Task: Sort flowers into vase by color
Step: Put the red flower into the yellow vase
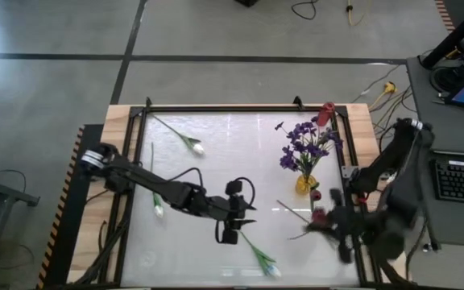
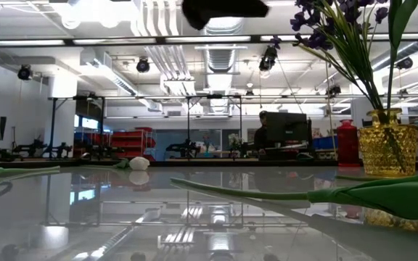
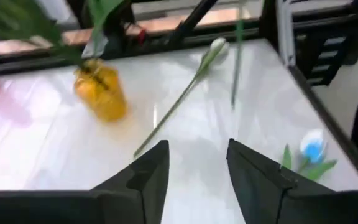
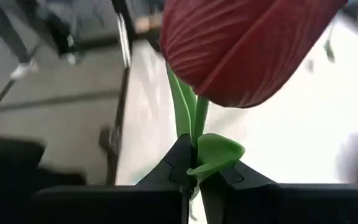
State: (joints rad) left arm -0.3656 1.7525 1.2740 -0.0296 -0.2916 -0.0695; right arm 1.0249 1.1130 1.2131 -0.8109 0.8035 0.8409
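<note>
The risk here is that thin stem twisting or slipping out, since the right gripper (image 4: 191, 177) pinches it just below the heavy red flower (image 4: 241, 50), jaws clamped tight, near the desk's (image 1: 216, 153) right edge by the yellow vase (image 1: 305, 184). The left gripper (image 3: 194, 180) hovers mid-desk, jaws parted, empty, a white tulip (image 1: 263, 259) lying just beside.
</note>
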